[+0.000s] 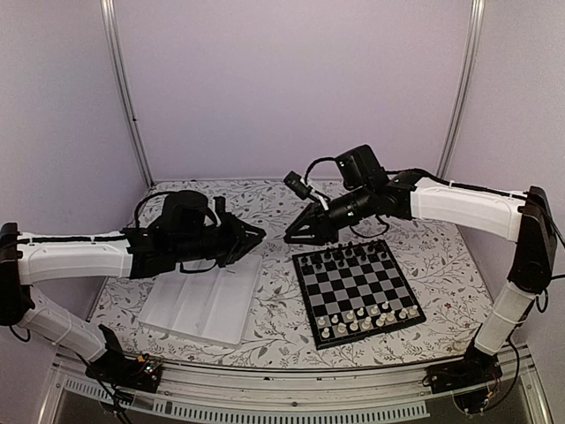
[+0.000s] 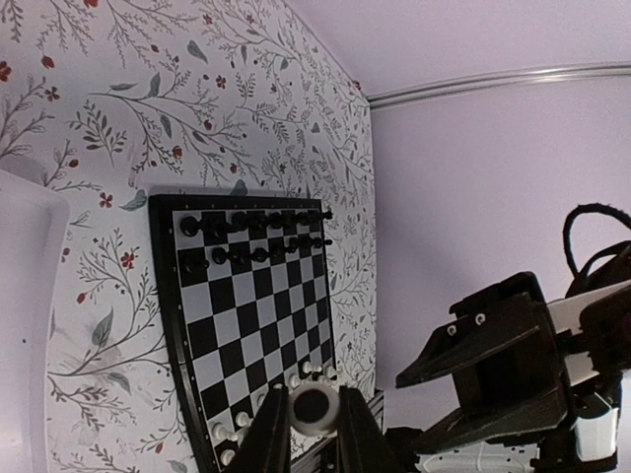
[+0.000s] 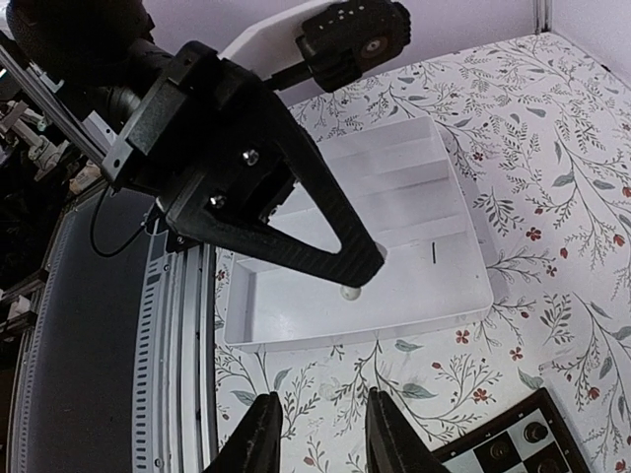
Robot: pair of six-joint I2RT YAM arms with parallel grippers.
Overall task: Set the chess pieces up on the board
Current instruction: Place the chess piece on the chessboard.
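Closest to the left wrist camera, the left gripper [image 2: 312, 429] is clamped narrowly on one round cream-white piece [image 2: 315, 406], which sits between the fingertips and above the tabletop. Past it lies the board [image 2: 246, 315], flat on the flowered cloth [image 2: 118, 128]. The white pieces [image 2: 306, 372] cluster along the board edge nearest these fingers, and the black pieces [image 2: 258, 236] stand in two rows at the opposite edge (how many stand in each row is too small to count). A rim of the white tray [image 2: 20, 296] shows at the left edge of that view. In the right wrist view, the right gripper [image 3: 320, 434] has its fingers spread with nothing between them. It hangs over bare cloth, with a corner of the board just to one side. Beyond it is the tray, and above the tray the other arm's black fingers reach in, a small pale blob showing at their tip. From overhead, the tray lies nearest the bases on the left and the board on the right, set apart. Both grippers hover beyond them, tips pointed toward each other and close but not touching.
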